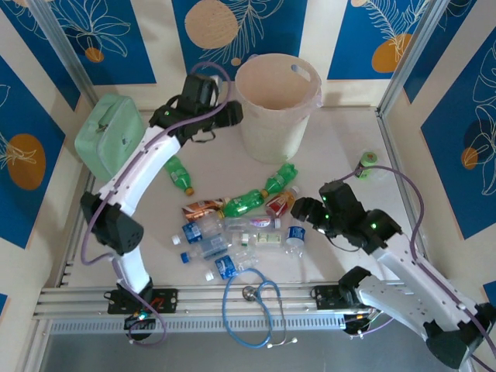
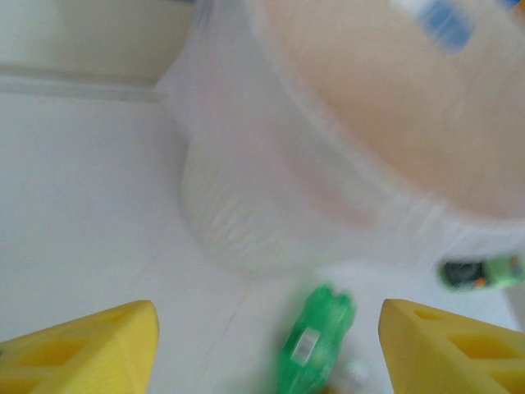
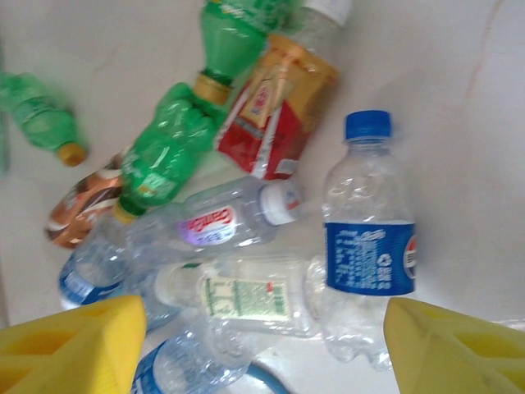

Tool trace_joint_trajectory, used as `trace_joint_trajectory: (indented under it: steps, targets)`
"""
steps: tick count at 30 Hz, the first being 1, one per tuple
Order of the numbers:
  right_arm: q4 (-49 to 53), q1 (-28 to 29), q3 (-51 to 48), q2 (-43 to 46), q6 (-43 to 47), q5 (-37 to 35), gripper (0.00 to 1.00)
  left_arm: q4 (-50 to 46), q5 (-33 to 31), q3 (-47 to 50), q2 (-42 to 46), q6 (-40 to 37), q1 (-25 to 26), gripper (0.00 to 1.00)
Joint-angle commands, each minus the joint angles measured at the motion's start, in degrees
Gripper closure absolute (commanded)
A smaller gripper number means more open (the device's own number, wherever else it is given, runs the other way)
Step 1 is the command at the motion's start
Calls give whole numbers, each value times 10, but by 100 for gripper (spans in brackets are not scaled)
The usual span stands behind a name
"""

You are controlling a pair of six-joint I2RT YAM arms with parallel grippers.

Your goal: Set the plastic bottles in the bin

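Beside the bin (image 1: 277, 116), on its left in the top view, we are logging the left gripper (image 1: 225, 116). The left arm is standing up from its base, bent at the elbow over the left side of the table (image 1: 341, 139). Its white forearm is slanting toward the far side, and the wrist is sitting level with the bin's upper wall. Its yellow fingers (image 2: 98, 349) are standing wide apart and gripping nothing (wrist picture blurred, but the gap is plain). Ahead of them we are seeing the bin's wall, and a green bottle (image 2: 316, 341) is lying on the table near its foot.

The right arm is lying low, doubled back from an elbow at the near right corner. The right gripper (image 1: 304, 209) is hovering at the right end of the plastic bottles (image 1: 240, 225). Its fingers (image 3: 74, 349) are likewise spread wide and bare. Below the gap a blue-capped clear bottle (image 3: 369, 230) is lying just beside a green-printed clear bottle (image 3: 242, 295).

The bin is standing upright at the far middle of the table, and we are seeing its pale liner (image 1: 271, 84) inside. The plastic bottles are lying in a loose pile on the table, on the near side of the bin and apart from it. A lone green bottle (image 1: 180, 174) is lying left of the pile, beside the left forearm.
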State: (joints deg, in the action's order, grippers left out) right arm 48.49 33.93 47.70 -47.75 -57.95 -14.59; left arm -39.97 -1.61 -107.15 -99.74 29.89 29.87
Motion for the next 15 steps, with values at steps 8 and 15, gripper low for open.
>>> trace_joint_trajectory:
  steps: [8, 15]
  targets:
    - [36, -25, -2, -154, 12, 30, 25, 18, -45, 341, 268, -37, -8, 28]
    - [10, -8, -20, -228, -3, 56, 25, 40, -39, 441, 330, -23, -30, 28]
